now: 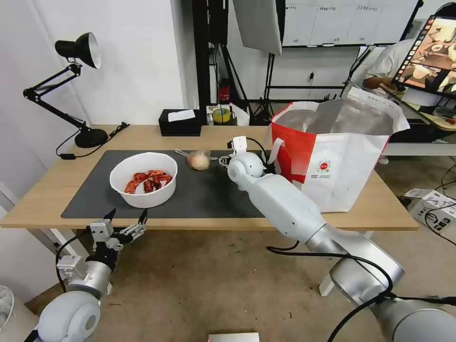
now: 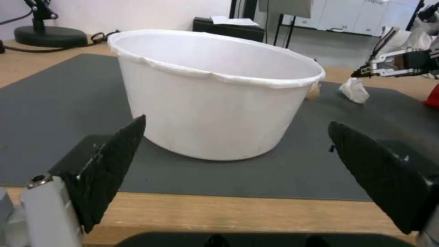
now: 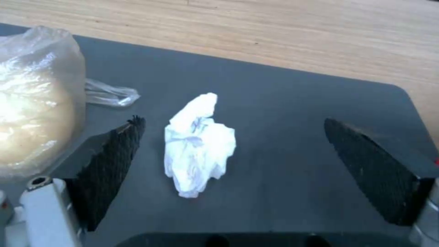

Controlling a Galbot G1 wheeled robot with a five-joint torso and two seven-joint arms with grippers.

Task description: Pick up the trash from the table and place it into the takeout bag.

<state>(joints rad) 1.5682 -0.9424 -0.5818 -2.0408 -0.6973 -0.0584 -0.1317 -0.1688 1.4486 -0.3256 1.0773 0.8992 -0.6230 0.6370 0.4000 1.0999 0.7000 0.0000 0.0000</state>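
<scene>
Right now a small crumpled white tissue (image 3: 199, 144) lies on the dark grey mat (image 3: 283, 113), between the spread jaws of the right gripper (image 3: 233, 168), which touch nothing. Just beside it on the mat sits the clear bag with a tan lump (image 3: 34, 103), its knotted tail pointing toward the tissue. In the head view that bag (image 1: 198, 160) rests near the mat's far edge, with the right gripper (image 1: 227, 158) reaching in from the takeout bag (image 1: 332, 156) side. The takeout bag stands upright and open at the table's (image 1: 156, 135) right end, its foil lining showing.

Nearer the robot, the white bowl (image 1: 143, 178) of red crayfish shells sits on the left part of the mat. The left gripper (image 1: 126, 223) hovers off the table's near edge, level with the bowl (image 2: 215, 92), its jaws wide apart and empty.

Behind, a black tissue box (image 1: 179, 122) and a black desk lamp (image 1: 71, 85) stand along the far side of the table.
</scene>
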